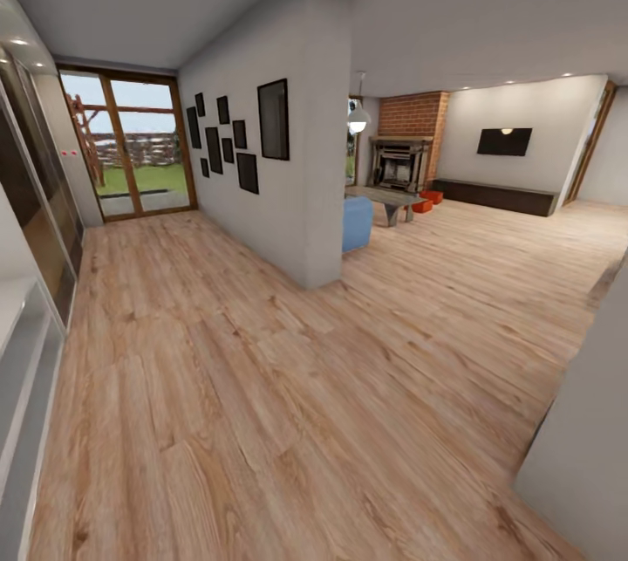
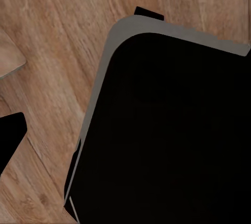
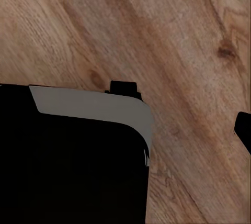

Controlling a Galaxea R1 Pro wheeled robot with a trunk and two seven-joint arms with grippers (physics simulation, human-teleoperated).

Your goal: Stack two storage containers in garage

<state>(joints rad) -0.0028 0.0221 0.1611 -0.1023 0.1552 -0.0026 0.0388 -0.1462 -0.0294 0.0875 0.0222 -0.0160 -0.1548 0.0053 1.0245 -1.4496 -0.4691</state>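
Red-orange is what you're after: the two storage containers (image 1: 427, 200) sit far off in head view, on the plank floor (image 1: 288, 386) of the living room (image 1: 488, 186), just beside the low grey coffee table (image 1: 388, 197) and in front of the brick fireplace (image 1: 403, 161). At this range they read only as two small bright blobs, close together, one nearer the table and one slightly behind; you can't make out walls or rims.

Between you and them: a white dividing wall (image 1: 288, 116) w/ black picture frames (image 1: 273, 119), and a blue sofa (image 1: 356, 222) edge poking out behind its end. A pendant lamp (image 1: 358, 118) hangs past the wall. On the far wall a dark TV (image 1: 504, 141) above a long dark low cabinet (image 1: 494, 195). To the left side of the wall a corridor runs to a wood-framed glass door (image 1: 129, 145) w/ grass and fence outside.

Left wrist view: light wood planks and the robot's black base w/ grey rim (image 2: 172, 130); a black tip at the frame edge, prob. a finger of the left gripper (image 2: 9, 135), but you can't tell if it's spread or pressed together.

Right wrist view: same base corner (image 3: 78, 156) over planks; a black bit of the right gripper (image 3: 244, 129) at the edge, state can't be told either.
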